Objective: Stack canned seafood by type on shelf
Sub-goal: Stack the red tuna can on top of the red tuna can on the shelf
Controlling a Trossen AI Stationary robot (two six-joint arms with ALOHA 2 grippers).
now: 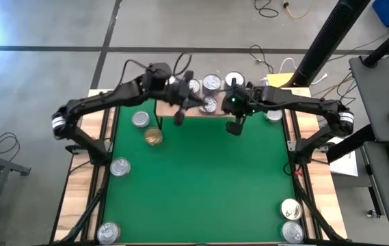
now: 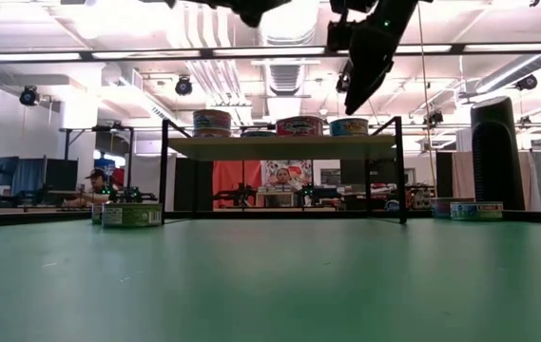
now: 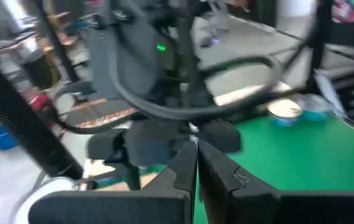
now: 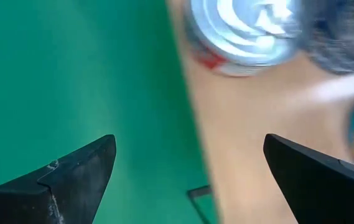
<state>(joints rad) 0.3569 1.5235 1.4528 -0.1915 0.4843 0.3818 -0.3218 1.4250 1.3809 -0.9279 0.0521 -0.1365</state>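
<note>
The shelf stands at the far edge of the green table, raised so tins can be grouped on top; at least four tins sit there now. Above the shelf's front edge the right gripper hangs spread and empty. Beside it the left gripper is pressed together, holding nothing. Loose tins lie in front of the shelf, mostly near the table's sides.

From above, the arms cover part of the shelf — we cannot count every can on it. The near-left can and near-right can are just inside the picture's edge. In the right wrist view, a silver-topped can is blurred — label unreadable.
</note>
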